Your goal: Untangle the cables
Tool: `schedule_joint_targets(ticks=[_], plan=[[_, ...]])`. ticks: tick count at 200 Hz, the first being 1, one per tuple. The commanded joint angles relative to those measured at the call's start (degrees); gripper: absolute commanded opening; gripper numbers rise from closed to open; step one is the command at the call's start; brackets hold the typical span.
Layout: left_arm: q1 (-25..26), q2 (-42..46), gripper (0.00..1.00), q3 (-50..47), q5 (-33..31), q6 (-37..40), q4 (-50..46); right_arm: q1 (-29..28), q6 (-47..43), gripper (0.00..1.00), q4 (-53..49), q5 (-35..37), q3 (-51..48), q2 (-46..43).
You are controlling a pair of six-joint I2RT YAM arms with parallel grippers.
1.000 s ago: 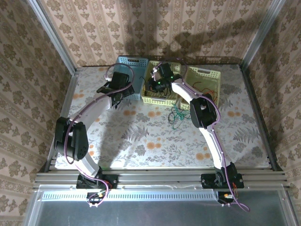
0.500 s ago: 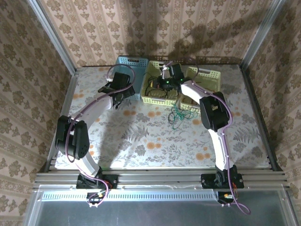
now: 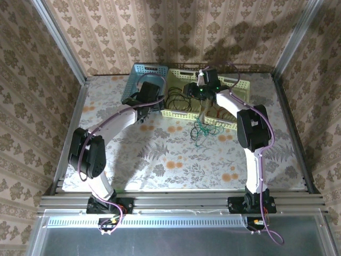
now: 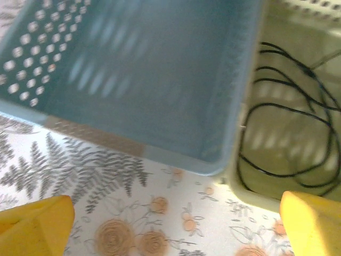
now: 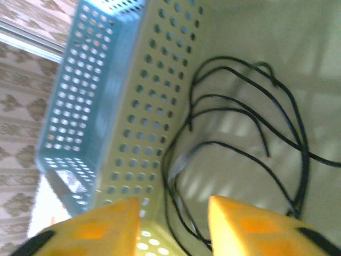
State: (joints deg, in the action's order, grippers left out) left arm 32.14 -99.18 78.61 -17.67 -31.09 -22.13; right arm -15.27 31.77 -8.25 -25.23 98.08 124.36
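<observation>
Patterned beige wallpaper (image 3: 106, 32) closes the cell behind and at both sides, and the table (image 3: 160, 160) carries a cloth printed with flowers and ferns. At its far edge three baskets stand in a row; the yellow-green middle basket (image 3: 178, 112) is the one I use as landmark. Directly at its left side stands a blue basket (image 3: 139, 74), and at its right side a second yellow basket (image 3: 242, 90). Inside the middle basket lies the black cable (image 3: 176, 98), loosely looped on the floor, with several turns crossing each other. The green cable (image 3: 200, 129) lies on the cloth just in front of the middle basket, near its right corner (a small tangled heap, apart from the black one). The left gripper (image 4: 176, 226) hovers over the near left corner of the middle basket, where it meets the blue basket; its yellow fingers (image 4: 37, 221) stand wide apart and hold nothing. The right gripper (image 5: 173, 224) is above the middle basket, over the black loops; its fingers (image 5: 250, 226) are parted with a clear gap, and nothing is clamped between them.
</observation>
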Motion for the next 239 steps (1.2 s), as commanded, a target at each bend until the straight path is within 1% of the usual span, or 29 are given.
schedule_joint_targets(ticks=[1, 16, 34, 46, 66, 90, 113, 138, 155, 164, 177, 188, 224, 239], plan=[[1.14, -0.67, 1.0, 1.19, 3.98, 6.74, 3.8, -0.16, -2.18, 0.47, -4.1, 5.85, -2.11, -3.91], [1.86, -0.5, 1.0, 0.23, 7.23, 8.98, 6.31, -0.03, -4.07, 0.48, -4.65, 8.54, -5.41, -9.26], [2.81, -0.82, 1.0, -1.18, 13.1, 12.87, 9.52, -0.07, -6.48, 0.48, -4.56, 10.77, -11.22, -16.93], [3.55, -1.72, 1.0, -1.67, 18.35, 15.52, 10.97, -0.04, -7.68, 0.49, -4.54, 12.27, -16.74, -22.09], [5.47, -4.15, 1.0, -1.63, 24.91, 19.22, 11.99, -0.07, -8.48, 0.5, -5.73, 15.19, -25.67, -30.6], [7.83, -7.88, 0.99, -0.63, 30.06, 22.15, 12.98, 0.01, -8.24, 0.51, -7.69, 17.19, -35.86, -39.04], [9.31, -11.85, 0.95, 1.46, 33.87, 22.52, 12.68, -0.01, -8.15, 0.5, -10.51, 19.17, -41.93, -43.92], [10.93, -15.61, 0.92, 3.76, 34.68, 22.08, 11.95, 0.38, -8.21, 0.51, -11.59, 20.62, -44.96, -47.05], [11.87, -17.79, 0.92, 6.45, 33.62, 23.31, 9.71, 0.66, -8.18, 0.5, -11.72, 20.84, -45.14, -47.03], [11.9, -18.15, 0.92, 6.58, 33.49, 23.75, 10.53, 0.61, -7.96, 0.5, -11.46, 20.92, -45.02, -46.88], [11.89, -18.76, 0.89, 6.41, 34.19, 24.22, 11.89, 0.61, -7.62, 0.5, -10.92, 20.55, -44.88, -46.53], [11.89, -19.93, 0.87, 7.75, 34.11, 24.51, 10.44, 0.68, -7.31, 0.49, -10.93, 20.46, -44.55, -46.31], [12.24, -22.48, 0.72, 10.24, 33.2, 25.71, 7.62, 0.67, -7.57, 0.49, -11.08, 20.66, -44.43, -46.62], [12.33, -22.9, 0.68, 10.51, 32.89, 26.16, 6.89, 0.63, -7.76, 0.49, -11.33, 20.66, -44.46, -46.96]])
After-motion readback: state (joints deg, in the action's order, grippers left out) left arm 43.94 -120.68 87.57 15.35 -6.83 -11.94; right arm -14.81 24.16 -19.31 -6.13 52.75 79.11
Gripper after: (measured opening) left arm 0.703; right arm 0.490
